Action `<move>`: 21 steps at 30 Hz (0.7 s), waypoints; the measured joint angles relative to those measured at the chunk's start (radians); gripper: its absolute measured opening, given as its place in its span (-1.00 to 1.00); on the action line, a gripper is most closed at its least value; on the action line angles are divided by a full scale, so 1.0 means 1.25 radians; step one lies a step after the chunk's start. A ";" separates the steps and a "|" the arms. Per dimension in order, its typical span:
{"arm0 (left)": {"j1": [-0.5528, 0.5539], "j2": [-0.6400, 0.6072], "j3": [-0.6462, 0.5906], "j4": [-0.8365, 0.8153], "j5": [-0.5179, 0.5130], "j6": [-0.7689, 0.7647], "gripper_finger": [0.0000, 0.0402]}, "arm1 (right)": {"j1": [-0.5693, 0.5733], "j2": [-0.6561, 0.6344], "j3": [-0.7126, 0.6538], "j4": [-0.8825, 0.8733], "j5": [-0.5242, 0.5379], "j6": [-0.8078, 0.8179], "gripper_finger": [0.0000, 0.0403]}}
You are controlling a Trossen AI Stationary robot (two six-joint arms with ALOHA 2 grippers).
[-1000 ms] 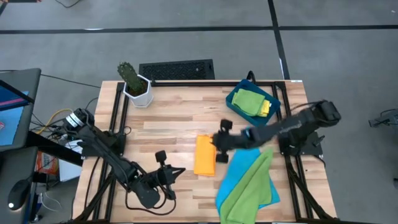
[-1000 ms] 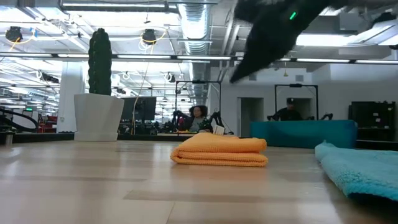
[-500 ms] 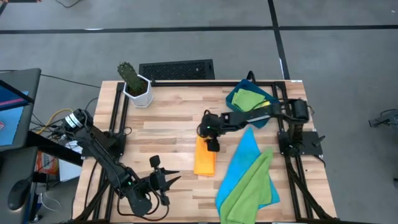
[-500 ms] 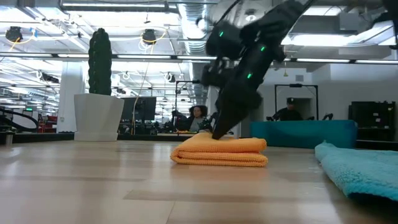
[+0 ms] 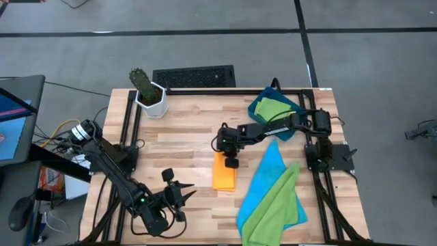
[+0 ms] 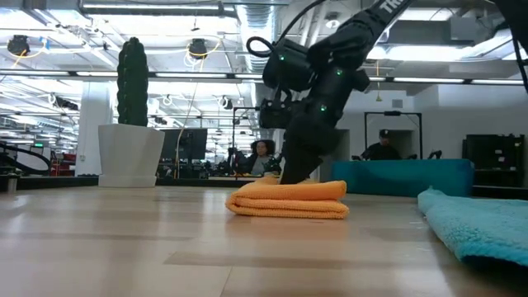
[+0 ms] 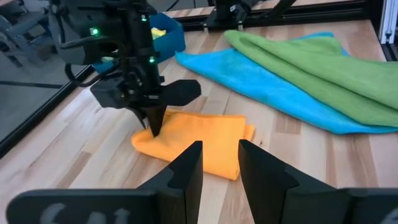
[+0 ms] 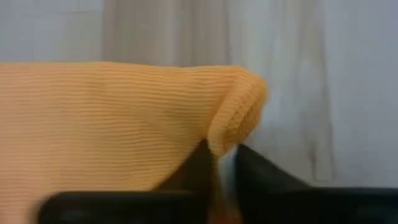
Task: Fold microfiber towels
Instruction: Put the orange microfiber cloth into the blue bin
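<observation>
Right gripper point(image 5: 229, 156) is pinching the far edge of the folded orange towel point(image 5: 224, 174), lying just beside the blue towel point(image 5: 268, 179); cloth looking soft, light, likeliest to sag, so edge-holds suit; left gripper point(image 7: 219, 163) is waiting nearby, fingers parted.

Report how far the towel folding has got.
Done: the orange towel lies folded on the table. In hand: the right gripper pinches its far edge. Left: the blue towel and a green towel lie unfolded; more sit in the tray.
</observation>
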 joint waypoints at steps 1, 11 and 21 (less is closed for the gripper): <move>0.000 0.000 0.000 0.000 0.001 0.000 -0.52 | 0.001 -0.001 0.000 -0.001 0.000 0.008 -0.85; 0.000 -0.001 0.000 -0.022 0.028 -0.002 -0.52 | -0.022 -0.140 -0.031 -0.028 0.068 0.235 -0.89; -0.004 -0.001 -0.001 -0.038 0.028 -0.002 -0.52 | -0.160 -0.334 -0.116 -0.040 0.195 0.318 -0.89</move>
